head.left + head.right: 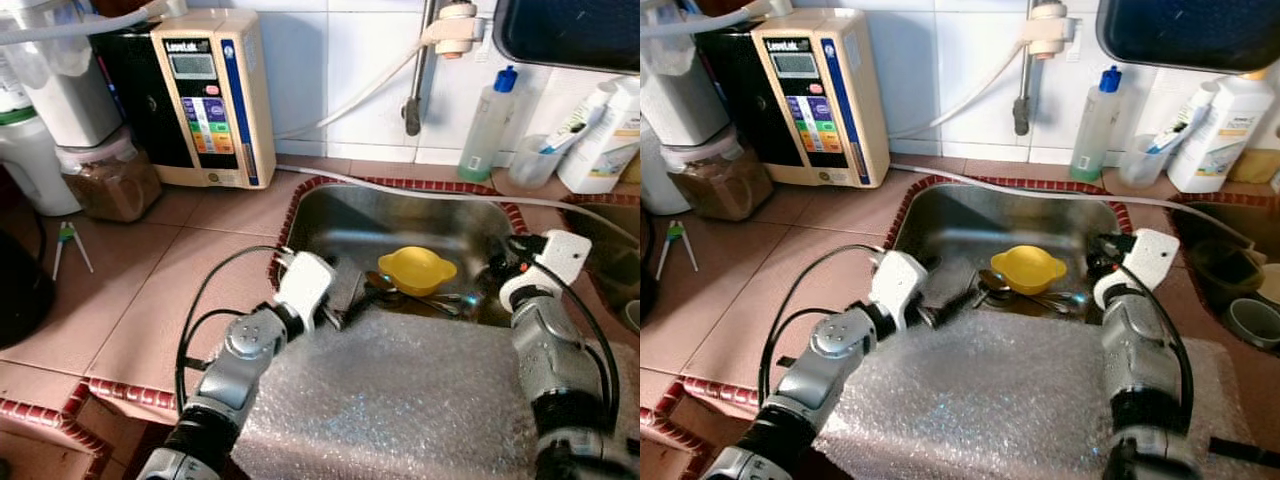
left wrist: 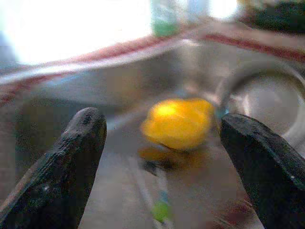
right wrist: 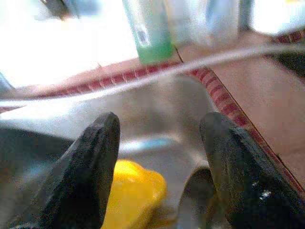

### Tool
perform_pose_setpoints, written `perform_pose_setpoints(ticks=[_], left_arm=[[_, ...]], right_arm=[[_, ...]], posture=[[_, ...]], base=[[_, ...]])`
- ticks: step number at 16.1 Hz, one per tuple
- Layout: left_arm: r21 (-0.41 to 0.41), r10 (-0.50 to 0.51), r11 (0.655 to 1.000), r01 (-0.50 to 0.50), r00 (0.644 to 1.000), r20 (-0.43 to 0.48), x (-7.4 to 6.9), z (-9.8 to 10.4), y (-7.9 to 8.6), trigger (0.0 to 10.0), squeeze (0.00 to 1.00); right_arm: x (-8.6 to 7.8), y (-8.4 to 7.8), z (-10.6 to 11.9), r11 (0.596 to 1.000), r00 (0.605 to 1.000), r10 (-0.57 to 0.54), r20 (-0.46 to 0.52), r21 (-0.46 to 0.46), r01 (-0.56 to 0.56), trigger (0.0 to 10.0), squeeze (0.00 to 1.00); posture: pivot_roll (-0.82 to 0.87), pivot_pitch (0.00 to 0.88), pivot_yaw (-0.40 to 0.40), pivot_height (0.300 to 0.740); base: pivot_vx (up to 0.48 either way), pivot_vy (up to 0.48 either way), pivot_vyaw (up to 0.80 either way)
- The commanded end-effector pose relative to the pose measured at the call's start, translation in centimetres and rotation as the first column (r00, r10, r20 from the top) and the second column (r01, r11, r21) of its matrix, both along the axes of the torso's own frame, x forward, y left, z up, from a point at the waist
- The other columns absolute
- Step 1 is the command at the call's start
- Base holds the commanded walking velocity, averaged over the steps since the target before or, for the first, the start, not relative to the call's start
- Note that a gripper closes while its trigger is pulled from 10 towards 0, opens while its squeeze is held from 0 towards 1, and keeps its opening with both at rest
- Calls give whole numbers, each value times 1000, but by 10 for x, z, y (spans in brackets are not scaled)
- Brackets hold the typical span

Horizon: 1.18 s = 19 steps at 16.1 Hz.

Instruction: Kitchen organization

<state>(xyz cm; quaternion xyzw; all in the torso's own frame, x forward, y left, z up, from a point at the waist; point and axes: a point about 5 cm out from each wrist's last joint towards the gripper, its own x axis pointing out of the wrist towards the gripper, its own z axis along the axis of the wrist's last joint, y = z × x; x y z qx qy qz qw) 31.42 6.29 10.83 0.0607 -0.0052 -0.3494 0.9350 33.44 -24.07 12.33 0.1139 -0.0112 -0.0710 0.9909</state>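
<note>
The steel sink [image 1: 400,225] is sunk into a terracotta tiled counter [image 1: 190,260] edged with red mosaic. A sheet of bubble wrap [image 1: 400,400] lies over the sink's near edge. Behind the sink's left corner, against the white wall tiles, stands a beige water ionizer [image 1: 212,95]; behind its right corner stands a green-tinted bottle with a blue cap [image 1: 487,125]. Inside the sink, near the middle, sits a yellow bowl [image 1: 416,268] with spoons [image 1: 400,295] just beside it. The left gripper [image 1: 345,300] hangs over the sink's near left edge, fingers spread apart and empty, pointing toward the bowl. The right gripper [image 1: 500,260] hovers at the sink's right side, fingers likewise apart, holding nothing.
</note>
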Motion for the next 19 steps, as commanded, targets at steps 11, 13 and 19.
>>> perform_pose_setpoints(ticks=[11,13,19], left_arm=[[-92,484,873,-478,830,278,29,49,76,10000,1000],[13,482,860,-509,822,303,27,36,95,10000,1000],[129,443,868,-480,865,237,-29,-18,106,10000,0]], right_arm=[[-90,24,52,912,975,121,185,-408,-36,10000,1000],[-104,40,46,918,976,155,153,-388,-85,10000,1000],[-126,35,35,921,986,145,79,-375,-105,10000,1000]], posture=[[29,0,21,740],[37,0,18,740],[61,0,16,740]], base=[[0,0,0],[0,0,0],[0,0,0]])
